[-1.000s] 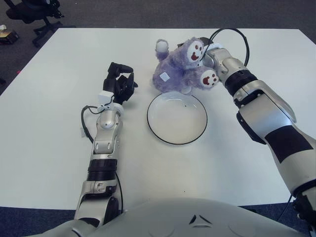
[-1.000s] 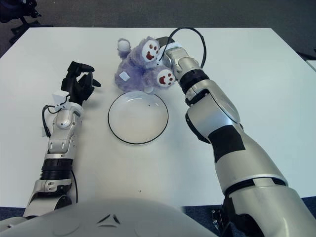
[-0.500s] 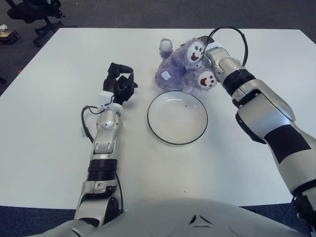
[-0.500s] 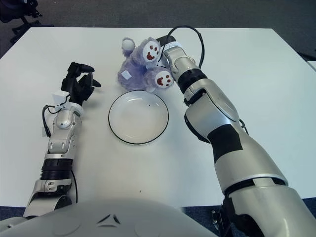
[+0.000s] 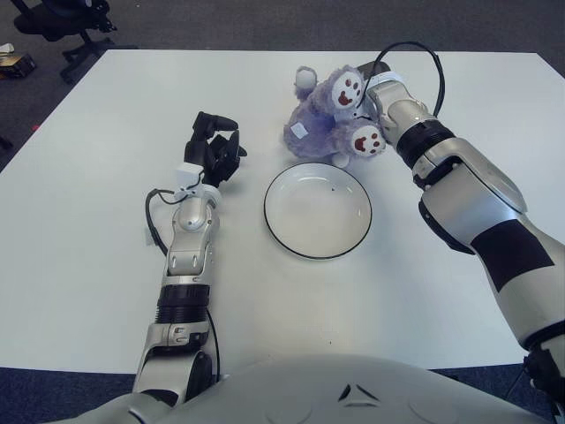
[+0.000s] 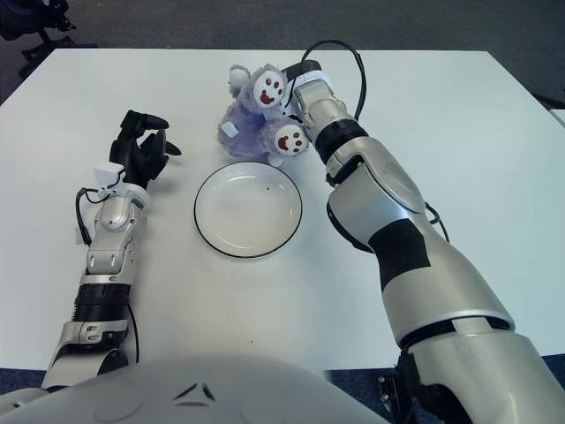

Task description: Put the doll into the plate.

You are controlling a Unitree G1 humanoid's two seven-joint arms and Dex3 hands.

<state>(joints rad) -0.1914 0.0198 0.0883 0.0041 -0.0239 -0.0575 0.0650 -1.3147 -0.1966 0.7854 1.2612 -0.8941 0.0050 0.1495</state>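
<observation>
Doll: fuzzy purple plush doll (image 5: 328, 119) with white paw pads, at the plate's 12 o'clock, just beyond its rim, not in it.
Plate: round white plate (image 5: 318, 211) with dark rim, on the white table (image 5: 97, 221).
Right hand (image 5: 369, 95): arm stretched forward, fingers buried in the doll's right side, grasping it.
Left hand (image 5: 215, 148): at the plate's 10 o'clock, forearm extended straight, black fingers curled, holding nothing.

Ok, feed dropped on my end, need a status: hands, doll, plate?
Right hand shut on doll, beyond plate's far rim. Left hand left of plate, holding nothing. Plate bare, doll not in yet. Nothing between them.
</observation>
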